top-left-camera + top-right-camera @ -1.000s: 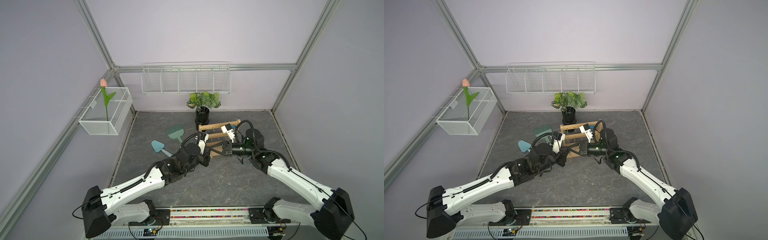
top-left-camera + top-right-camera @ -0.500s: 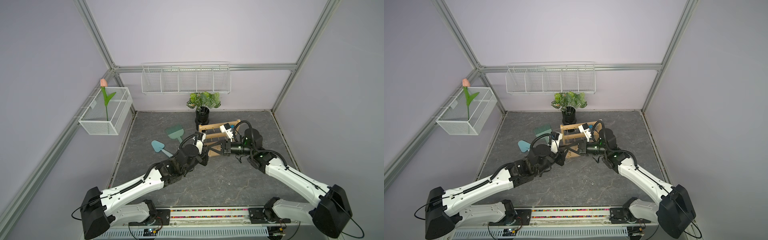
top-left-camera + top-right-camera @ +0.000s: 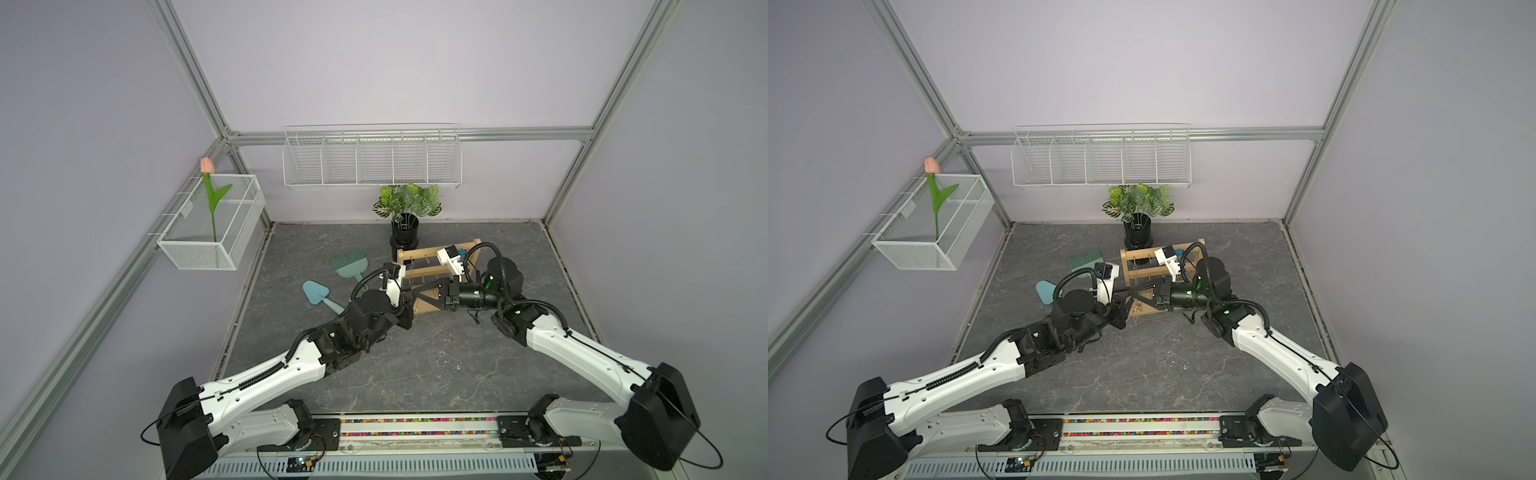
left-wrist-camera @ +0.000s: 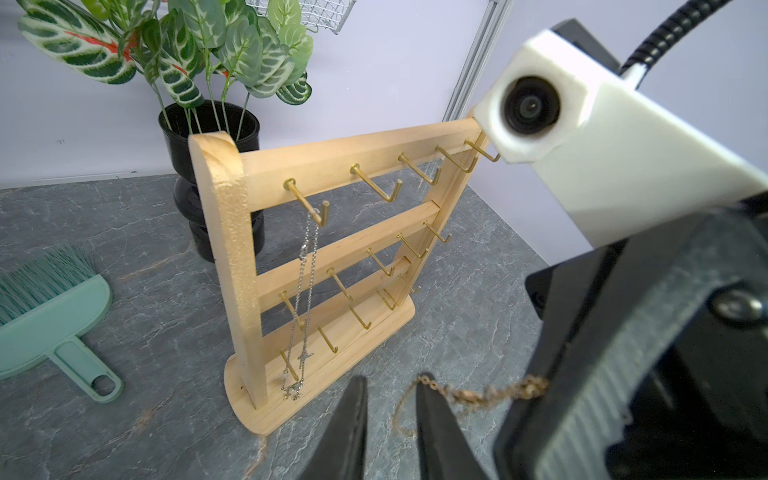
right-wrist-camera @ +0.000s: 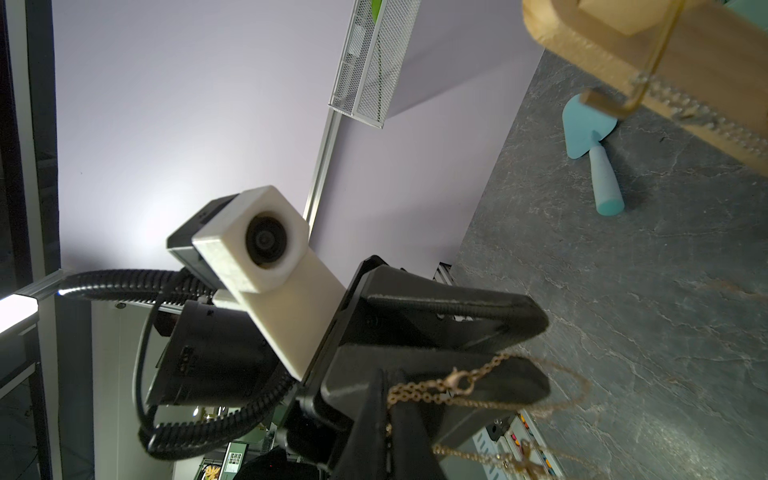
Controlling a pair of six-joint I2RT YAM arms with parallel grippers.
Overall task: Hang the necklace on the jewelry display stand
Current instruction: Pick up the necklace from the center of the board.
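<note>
Holding the gold necklace [image 5: 419, 392] pinched between its closed fingers, the right pincer [image 5: 388, 401] is held high in front of the stand [image 4: 232, 249], about level with its top bar. The left pincer [image 4: 391, 380] faces it, just beside, with only a narrow gap between its fingers [image 4: 434, 428]. The chain seems to touch one fingertip, outside that gap. The stand is upright on the worktop [image 4: 124, 415]. A silver necklace [image 4: 303, 251] hangs from the end hook of its top bar (the hook on the side of the brush [image 4: 50, 316]). The potted plant [image 4: 249, 54] is behind the stand.
</note>
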